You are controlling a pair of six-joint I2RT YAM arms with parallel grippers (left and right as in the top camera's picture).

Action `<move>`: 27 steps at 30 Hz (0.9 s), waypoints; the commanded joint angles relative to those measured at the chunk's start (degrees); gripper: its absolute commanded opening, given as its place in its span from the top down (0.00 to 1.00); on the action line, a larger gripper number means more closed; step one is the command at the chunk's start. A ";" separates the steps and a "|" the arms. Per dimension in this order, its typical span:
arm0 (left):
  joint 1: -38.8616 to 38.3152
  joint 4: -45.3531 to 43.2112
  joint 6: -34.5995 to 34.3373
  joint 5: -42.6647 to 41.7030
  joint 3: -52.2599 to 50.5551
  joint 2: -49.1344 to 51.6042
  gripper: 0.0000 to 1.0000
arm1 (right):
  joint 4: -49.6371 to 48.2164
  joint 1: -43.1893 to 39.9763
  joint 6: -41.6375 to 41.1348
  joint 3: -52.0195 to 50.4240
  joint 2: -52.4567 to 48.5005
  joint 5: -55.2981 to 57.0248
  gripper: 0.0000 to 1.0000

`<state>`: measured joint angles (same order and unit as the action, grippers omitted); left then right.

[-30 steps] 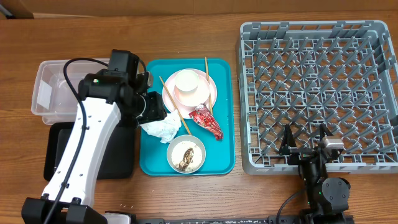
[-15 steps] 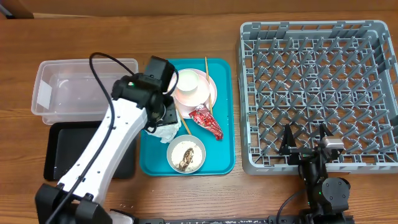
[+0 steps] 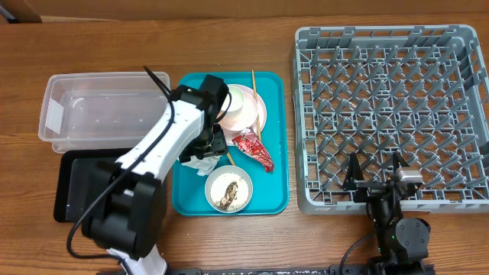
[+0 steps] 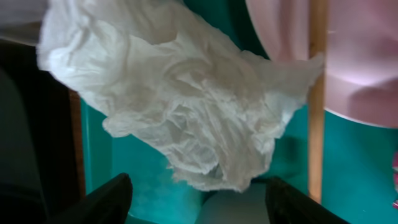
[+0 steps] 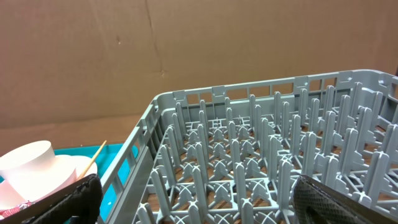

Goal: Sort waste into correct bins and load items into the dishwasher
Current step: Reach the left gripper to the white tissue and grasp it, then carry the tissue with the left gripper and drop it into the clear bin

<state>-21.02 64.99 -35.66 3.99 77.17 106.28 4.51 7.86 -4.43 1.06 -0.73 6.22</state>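
Napkin (image 4: 186, 106), crumpled and white, lies at the teal tray's (image 3: 273, 195) left edge beside a wooden chopstick (image 4: 317, 93). The left pincer (image 4: 199, 185) hangs wide over it, gripping nothing. Wooden bench (image 3: 291, 137) shows between tray and grey dish rack (image 3: 386, 114), at whose front edge the right pincer (image 3: 374, 164) gapes wide. Nearby, a white bowl (image 3: 211, 186) holds rice and brown scraps (image 3: 228, 195).

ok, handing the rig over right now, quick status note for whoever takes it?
Left claw: open, over the napkin, not gripping it.
Right claw: open and holding nothing, at the dish rack's front edge.
On the teal tray: napkin, red wrapper, rice bowl, pink plate with the cup on it.
Done: nothing in the clear tub, black tray or rack.
Left: bin the waste, load the dishes.
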 commanded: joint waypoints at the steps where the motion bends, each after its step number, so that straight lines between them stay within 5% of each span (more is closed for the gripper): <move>1: -0.11 -0.22 1.01 -1.07 -0.31 2.89 0.27 | -0.33 -0.22 0.37 -0.59 0.52 0.11 0.00; 6: -0.11 -1.31 0.98 -0.87 -0.31 4.35 0.14 | -0.33 -0.22 0.35 -0.59 0.52 0.11 0.00; 15: -0.17 -3.80 0.96 -0.83 -1.03 5.84 0.13 | -0.31 -0.22 0.35 -0.59 0.52 0.11 0.00; 27: -0.17 -6.97 0.98 -0.83 -3.85 6.21 0.30 | -0.31 -0.22 0.35 -0.59 0.52 0.11 0.00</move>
<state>-21.02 58.22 -34.59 3.25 73.65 111.68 4.51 7.86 -4.43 1.06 -0.73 6.20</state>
